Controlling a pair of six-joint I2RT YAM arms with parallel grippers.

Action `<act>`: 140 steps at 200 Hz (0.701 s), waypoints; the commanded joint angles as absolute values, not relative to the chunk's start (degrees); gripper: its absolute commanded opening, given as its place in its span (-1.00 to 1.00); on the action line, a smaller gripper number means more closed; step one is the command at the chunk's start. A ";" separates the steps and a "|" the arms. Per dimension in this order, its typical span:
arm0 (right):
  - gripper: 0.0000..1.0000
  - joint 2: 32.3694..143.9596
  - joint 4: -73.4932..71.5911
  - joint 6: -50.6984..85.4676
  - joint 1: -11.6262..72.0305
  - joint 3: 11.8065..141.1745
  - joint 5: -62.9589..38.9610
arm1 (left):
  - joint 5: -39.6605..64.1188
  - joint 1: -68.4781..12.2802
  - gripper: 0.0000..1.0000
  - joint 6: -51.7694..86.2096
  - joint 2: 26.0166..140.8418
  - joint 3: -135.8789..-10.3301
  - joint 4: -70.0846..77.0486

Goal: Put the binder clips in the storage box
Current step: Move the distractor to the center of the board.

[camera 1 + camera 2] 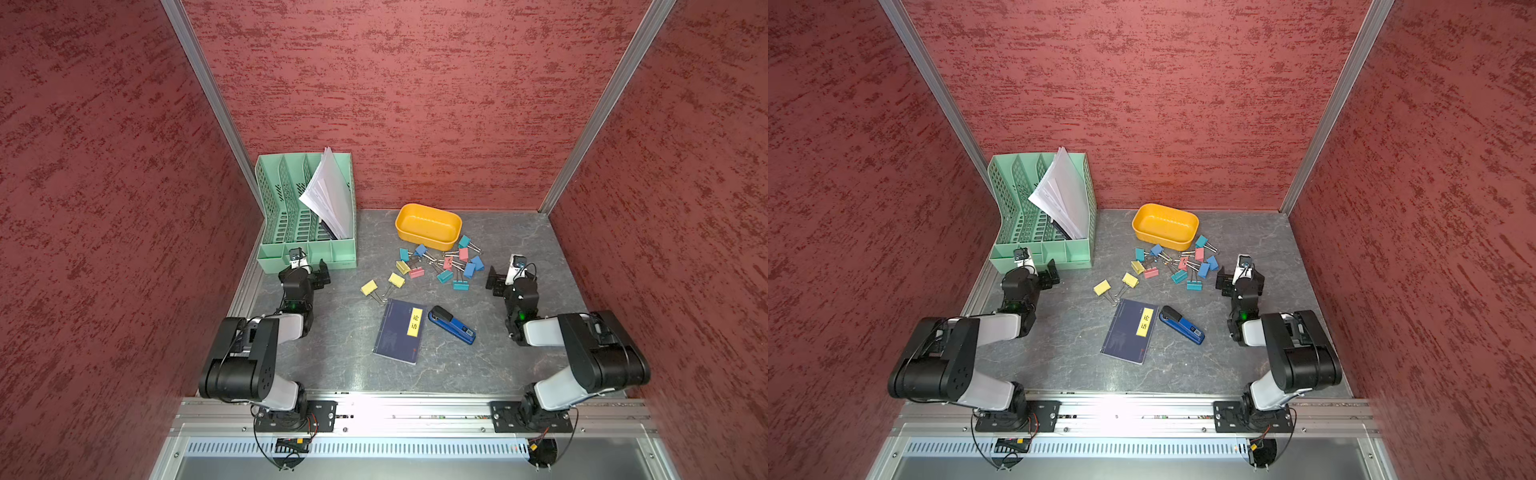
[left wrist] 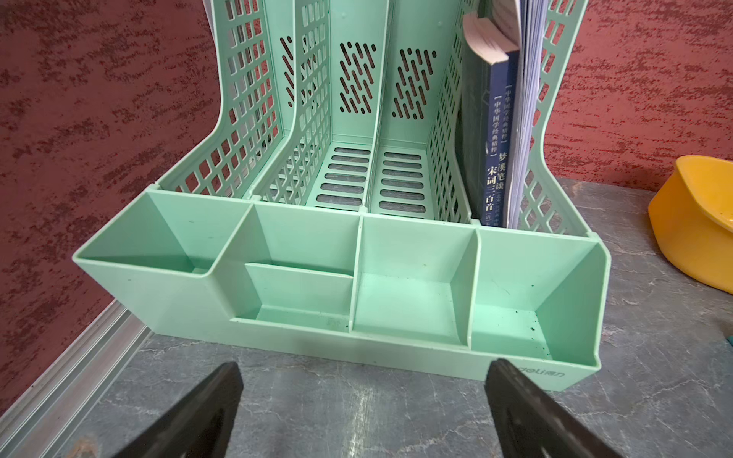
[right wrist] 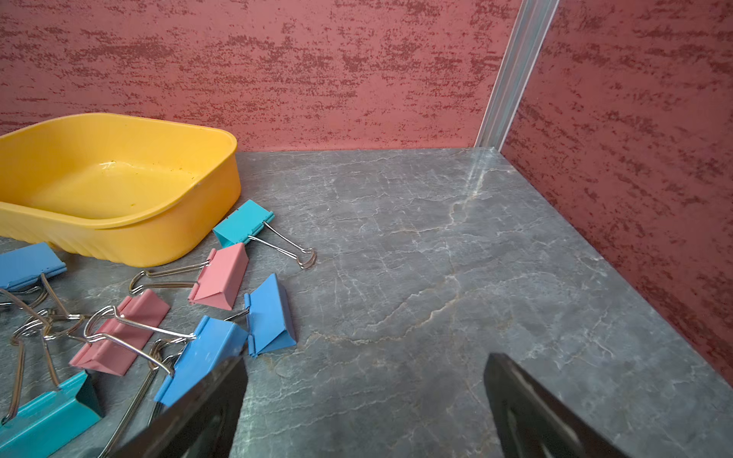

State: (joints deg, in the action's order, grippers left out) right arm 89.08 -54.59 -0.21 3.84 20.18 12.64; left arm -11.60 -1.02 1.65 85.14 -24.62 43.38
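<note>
Jaws wide, L gripper (image 2: 365, 368) & R gripper (image 3: 367, 359) empty; storage box (image 1: 428, 239) long axis left-right.

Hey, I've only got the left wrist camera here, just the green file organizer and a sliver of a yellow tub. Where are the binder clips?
Observer: Most binder clips lie clustered just on the robot's side of the storage box, beside the open right gripper.
Operator: Any in the box already?
Observer: None; both top views show its inside empty.
Operator: Any strays?
Observer: Two yellow clips lie apart from the cluster, toward the left gripper, just beyond the blue book.
</note>
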 commanded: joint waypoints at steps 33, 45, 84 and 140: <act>0.97 89.03 -55.13 0.29 3.43 21.08 11.84 | -11.07 -0.88 1.00 1.18 85.58 -25.09 43.51; 0.97 89.02 -55.11 0.32 3.41 21.06 11.82 | -11.07 -0.88 0.99 1.12 85.57 -25.09 43.55; 0.97 87.01 -55.50 0.25 3.58 20.02 12.67 | -10.89 -0.88 0.99 1.12 85.36 -24.84 43.81; 0.97 67.20 2.90 -3.17 11.22 47.71 6.11 | -20.09 -19.88 0.99 -5.96 72.37 -37.60 16.81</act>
